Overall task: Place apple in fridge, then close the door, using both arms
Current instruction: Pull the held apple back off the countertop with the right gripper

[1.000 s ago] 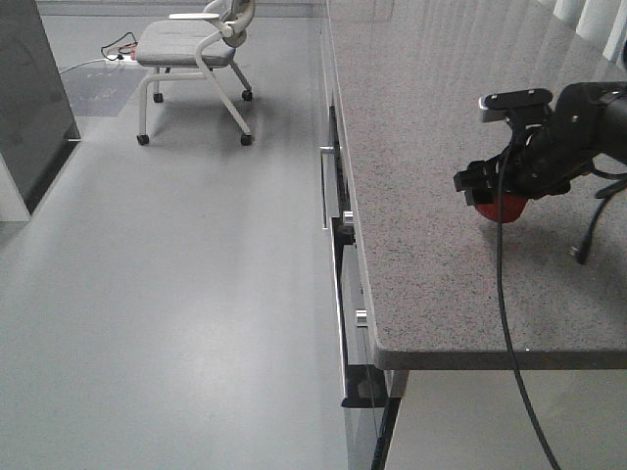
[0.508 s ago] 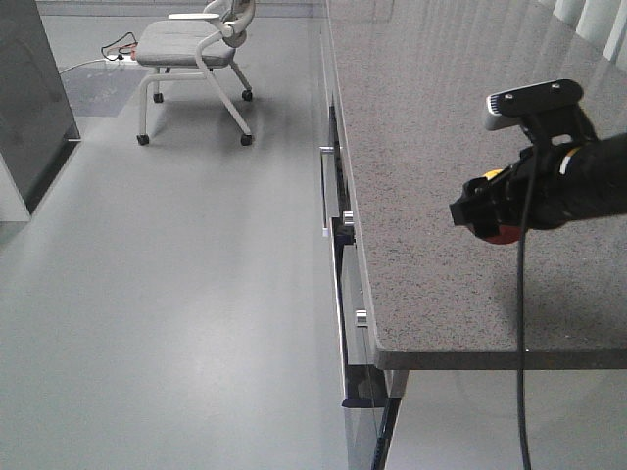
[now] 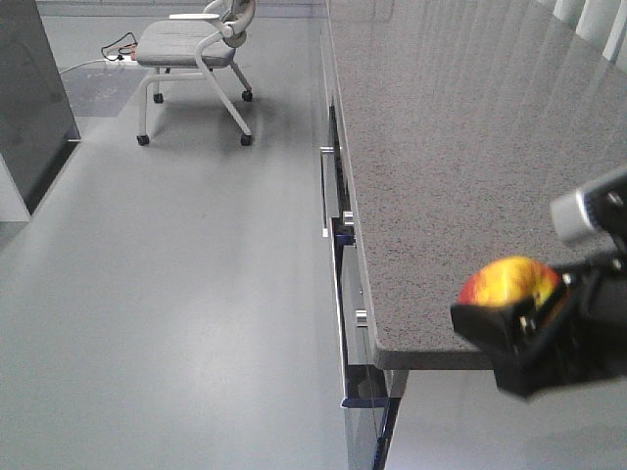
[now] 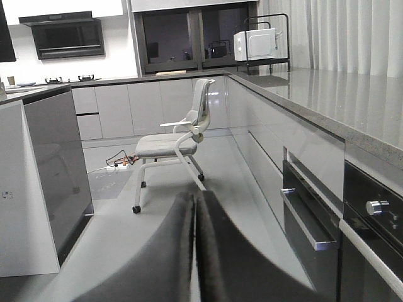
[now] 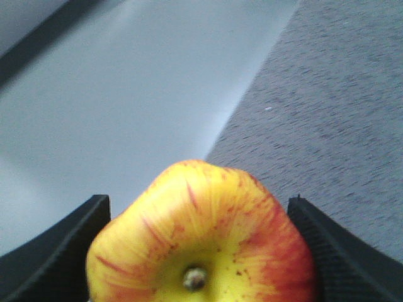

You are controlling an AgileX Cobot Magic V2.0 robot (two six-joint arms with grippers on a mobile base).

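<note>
The apple (image 3: 507,282) is gripped in the right claw (image 3: 511,299) and is seen low on the right of the front view, against the near edge of the table (image 3: 441,147). Its yellow top with red streaks is turned upward, and the black body of the claw is seen below and to the right of it. In the right wrist view the apple (image 5: 201,233) fills the lower middle, stem dimple facing the camera, with one black finger (image 5: 56,251) pressed against its left side and the other against its right. Beyond it the speckled grey table (image 5: 340,94) is seen on the right and the pale floor (image 5: 126,94) on the left, the table's long edge running between them.

The left claw (image 4: 194,251) is shown in its own wrist view with its two dark fingers pressed together, only a thin seam left between them, and nothing is held there. It is pointed along the floor toward a white chair (image 4: 173,141) on castors. The same chair (image 3: 196,49) is seen at the far end of the floor in the front view, with a cable lying on the floor just beside it. A dark grey cabinet (image 3: 34,98) stands at the left edge. Drawer fronts with metal handles (image 4: 308,220) run below the table's long edge, and a white microwave (image 4: 255,44) stands on a rack at the far end of the table.
</note>
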